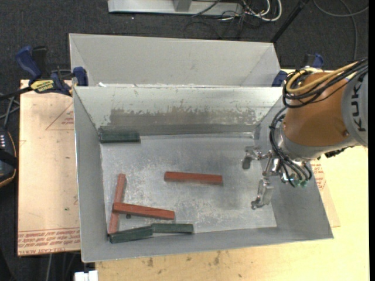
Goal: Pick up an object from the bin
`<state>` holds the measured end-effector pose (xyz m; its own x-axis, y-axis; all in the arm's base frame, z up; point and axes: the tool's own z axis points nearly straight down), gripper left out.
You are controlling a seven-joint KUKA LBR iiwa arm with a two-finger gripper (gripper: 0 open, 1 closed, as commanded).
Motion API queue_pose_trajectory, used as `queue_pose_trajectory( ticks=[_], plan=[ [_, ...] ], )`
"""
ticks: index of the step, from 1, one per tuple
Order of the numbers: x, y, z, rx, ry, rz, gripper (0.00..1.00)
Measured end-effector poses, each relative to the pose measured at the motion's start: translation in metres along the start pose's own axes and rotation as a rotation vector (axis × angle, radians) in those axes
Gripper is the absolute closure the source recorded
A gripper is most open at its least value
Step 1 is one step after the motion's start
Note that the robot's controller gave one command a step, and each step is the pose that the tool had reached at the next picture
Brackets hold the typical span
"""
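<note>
My gripper [254,181] hangs over the right part of the bin floor, close to the right wall. Its two fingers stand apart, one fingertip [248,160] farther back and the other [257,202] nearer the front, with bare floor between them, so it is open. The nearest loose thing is a flat red-brown bar [193,178], lying crosswise in the middle of the floor, a short way left of the fingers and apart from them.
At the front left lie two more red-brown bars, one slanted [143,211] across an upright one [117,204], beside two dark green bars [130,234] [173,228]. Another dark green bar [119,137] rests against the back left wall.
</note>
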<state>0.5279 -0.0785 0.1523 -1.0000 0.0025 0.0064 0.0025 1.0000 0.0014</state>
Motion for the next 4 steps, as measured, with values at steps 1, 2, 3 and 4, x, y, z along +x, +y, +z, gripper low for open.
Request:
queue_pose_trajectory(
  ticks=[1,2,3,4],
  plan=[
    [-0.002,0.000,-0.003,0.001,-0.007,-0.002,0.00],
    [-0.019,0.031,0.021,0.003,-0.011,-0.054,0.00],
    [-0.054,0.072,0.068,0.001,-0.013,-0.152,0.00],
    [-0.049,0.106,0.069,0.000,-0.007,-0.026,1.00]
  ],
)
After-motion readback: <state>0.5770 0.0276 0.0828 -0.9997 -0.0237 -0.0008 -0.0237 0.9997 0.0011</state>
